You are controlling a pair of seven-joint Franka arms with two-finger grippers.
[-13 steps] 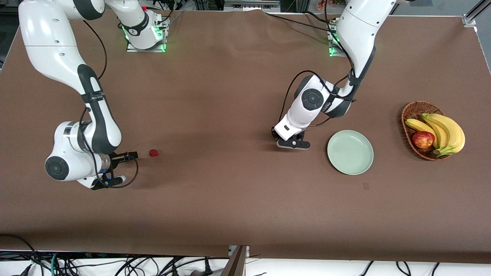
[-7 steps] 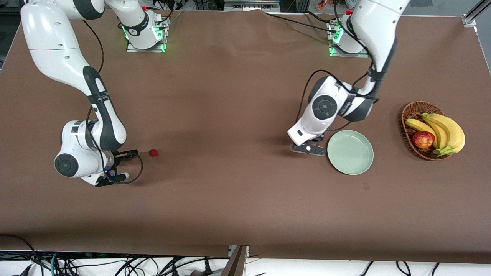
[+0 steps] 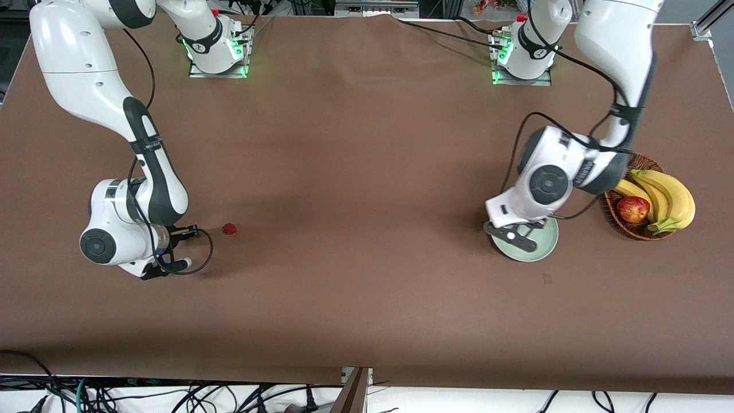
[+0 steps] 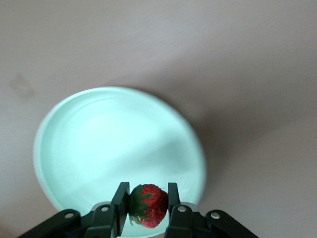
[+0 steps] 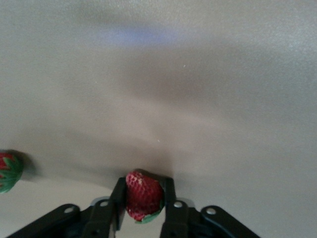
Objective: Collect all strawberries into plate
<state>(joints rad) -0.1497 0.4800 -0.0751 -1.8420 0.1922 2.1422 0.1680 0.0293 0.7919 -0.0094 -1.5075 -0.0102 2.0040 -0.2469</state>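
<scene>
while gripping strawberries [image 4: 147, 205], both pincers

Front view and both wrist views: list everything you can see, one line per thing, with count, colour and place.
strawberries: three, red with green tops; one in the left gripper's jaws, one in the right gripper's jaws, one loose on the table beside the right gripper.
plate: one, pale mint green, toward the left arm's end of the table, nothing resting on it.
basket: one, brown wicker, beside the plate at the left arm's end.
bananas: one bunch, yellow, in the basket.
apple: one, red-yellow, in the basket.
table: one, brown cover.
left gripper: shut on a strawberry, over the plate.
right gripper: shut on a strawberry, low at the right arm's end of the table.
</scene>
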